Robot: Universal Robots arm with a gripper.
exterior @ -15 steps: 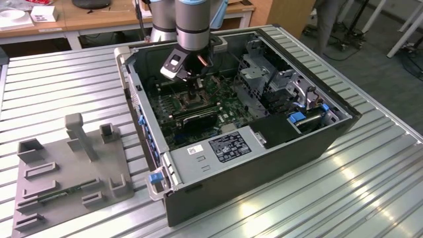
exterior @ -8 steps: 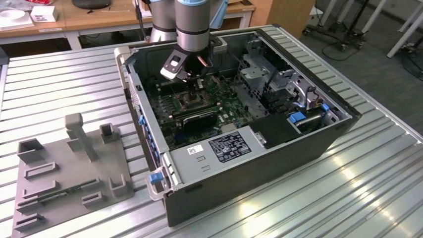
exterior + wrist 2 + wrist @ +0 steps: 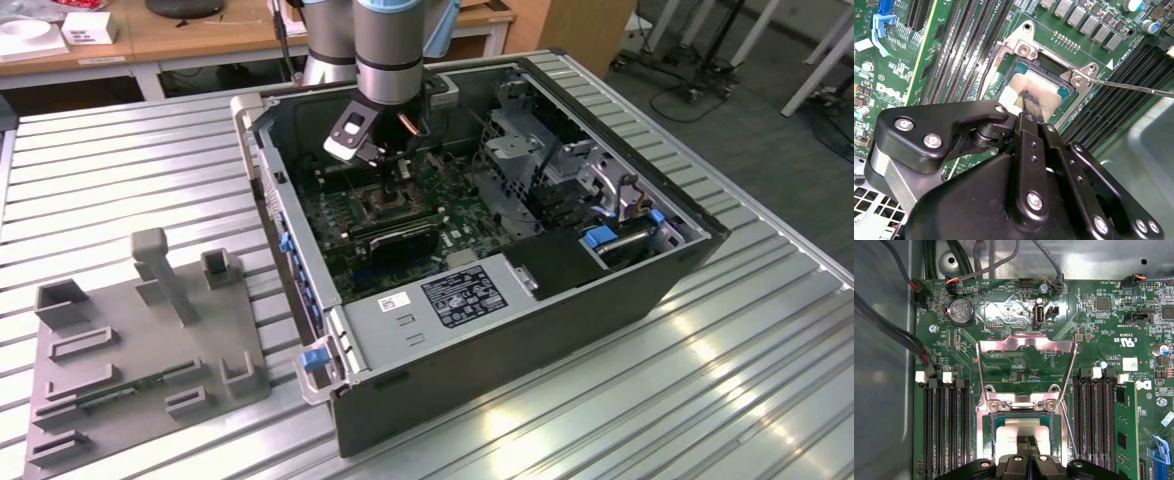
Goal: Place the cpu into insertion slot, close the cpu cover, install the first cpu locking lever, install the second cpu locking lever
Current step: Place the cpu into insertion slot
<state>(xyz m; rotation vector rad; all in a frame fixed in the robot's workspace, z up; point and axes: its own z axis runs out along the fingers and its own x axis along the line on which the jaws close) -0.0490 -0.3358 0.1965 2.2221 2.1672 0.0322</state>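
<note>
Upright arm (image 3: 387, 50), downward claw (image 3: 1032, 100), fully closed.

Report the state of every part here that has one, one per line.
cpu: lying flat in the socket, uncovered.
cpu cover: open, folded back away from the socket.
locking lever: unlatched, sticking out free of the socket.
tool: shut, tip down at the cpu's top.
computer case: lying on its side, side panel off, motherboard exposed.
</note>
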